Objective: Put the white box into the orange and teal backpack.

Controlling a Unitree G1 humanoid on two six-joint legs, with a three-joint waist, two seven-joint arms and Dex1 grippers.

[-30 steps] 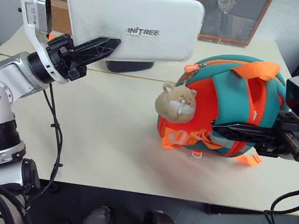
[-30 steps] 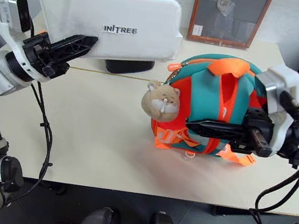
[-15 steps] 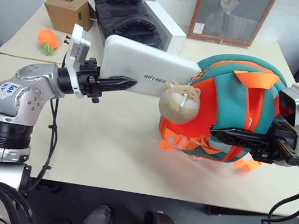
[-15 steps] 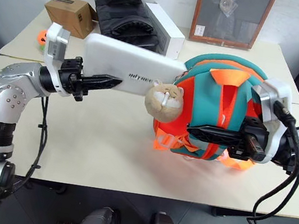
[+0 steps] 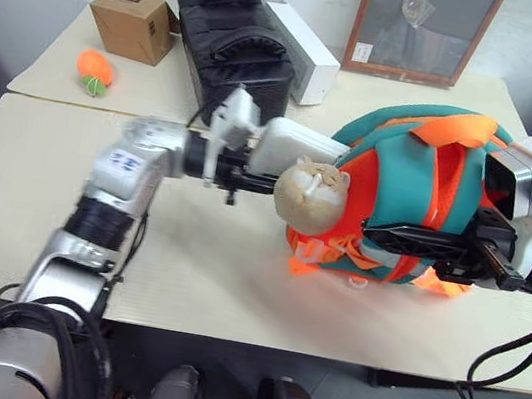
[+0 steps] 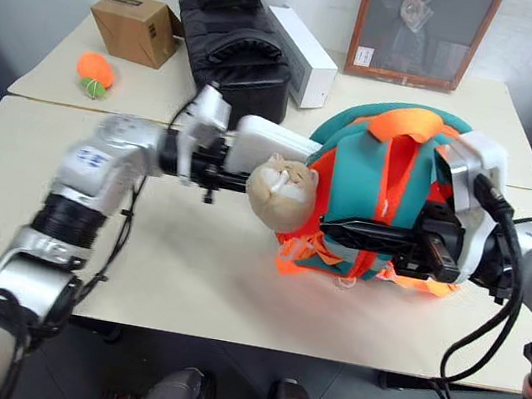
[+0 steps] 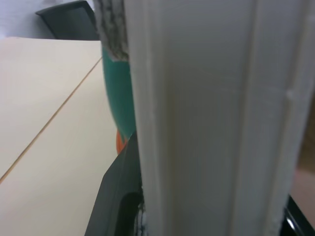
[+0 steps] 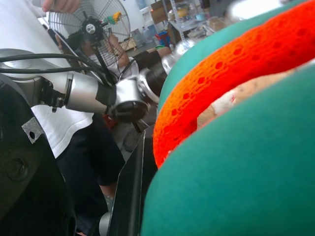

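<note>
White box now sliding into the backpack mouth.

Since a second ago, the left gripper (image 5: 251,169), clamped on the flat white plastic box (image 5: 294,147), swung it from upper left down to centre frame, its far end entering the orange and teal fabric backpack (image 5: 408,197), which the right gripper (image 5: 392,237) pinches.

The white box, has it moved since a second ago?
Yes. The white box, held by the left gripper, has come down and rightward across the table, its far end now behind the teddy charm, at the backpack.
</note>
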